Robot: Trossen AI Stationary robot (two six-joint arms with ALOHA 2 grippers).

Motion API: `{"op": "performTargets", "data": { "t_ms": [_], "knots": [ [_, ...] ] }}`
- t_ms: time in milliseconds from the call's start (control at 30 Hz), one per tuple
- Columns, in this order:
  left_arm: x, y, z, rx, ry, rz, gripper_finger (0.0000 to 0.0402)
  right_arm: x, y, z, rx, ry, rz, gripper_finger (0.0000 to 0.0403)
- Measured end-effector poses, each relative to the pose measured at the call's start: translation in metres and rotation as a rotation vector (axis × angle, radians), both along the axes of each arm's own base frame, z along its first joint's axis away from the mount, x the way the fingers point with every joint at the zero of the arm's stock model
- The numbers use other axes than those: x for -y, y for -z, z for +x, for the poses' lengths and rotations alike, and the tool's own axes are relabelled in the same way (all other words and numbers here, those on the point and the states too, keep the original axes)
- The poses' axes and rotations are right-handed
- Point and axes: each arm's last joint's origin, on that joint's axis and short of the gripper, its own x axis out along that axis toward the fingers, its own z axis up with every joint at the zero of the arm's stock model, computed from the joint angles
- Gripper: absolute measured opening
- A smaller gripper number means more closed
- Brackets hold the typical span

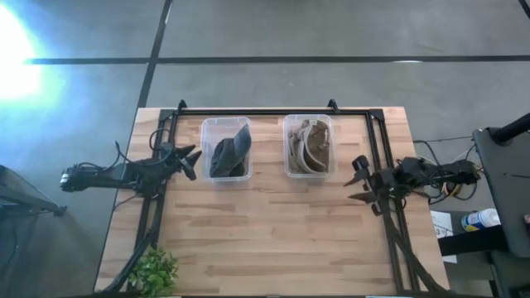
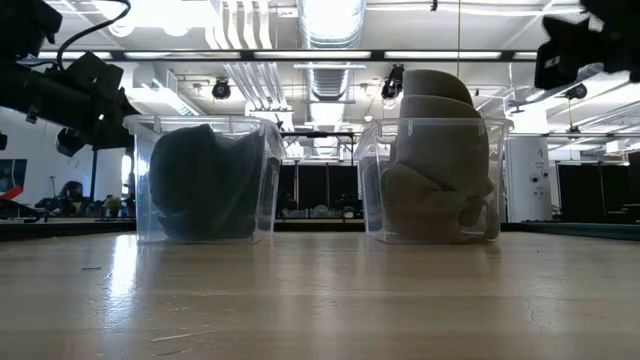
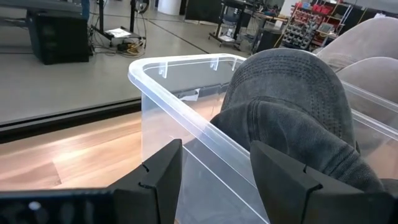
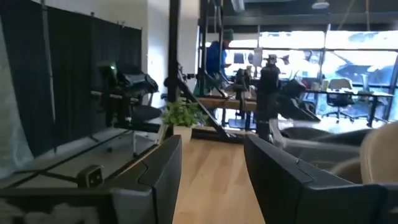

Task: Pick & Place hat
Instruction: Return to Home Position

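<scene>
A grey concrete floor [image 1: 331,33] crossed by dark seams [image 1: 290,60] surrounds the light wooden table [image 1: 273,232], and a bright glare [image 1: 12,58] washes over the floor at one side. A small green potted plant [image 1: 153,271] stands at a table corner. Overhead, silver ducts [image 2: 325,20] and strip lights [image 2: 200,55] run along an open ceiling, with a white column [image 2: 527,180] farther off. Bright windows [image 4: 348,56] fill the far end, a desk chair [image 4: 339,93] before them, and a dark curtain [image 4: 74,81] lines one wall. A black cabinet [image 3: 56,37] stands on the floor near shelves of red bins [image 3: 308,22].
</scene>
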Motion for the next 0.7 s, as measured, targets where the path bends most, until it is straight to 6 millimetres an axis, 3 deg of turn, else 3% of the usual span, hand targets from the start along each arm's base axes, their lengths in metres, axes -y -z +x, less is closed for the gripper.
{"op": "performTargets", "data": {
  "t_ms": [133,700],
  "knots": [
    [0.000,0.000,0.000,-0.001,0.000,0.000,0.0184,0.002,0.015,0.004,-0.021,0.034,-0.015,0.0171],
    [0.000,0.000,0.000,-0.002,0.000,0.001,0.0184,0.008,0.015,0.005,-0.022,0.102,-0.016,0.0171]
  ]
}}
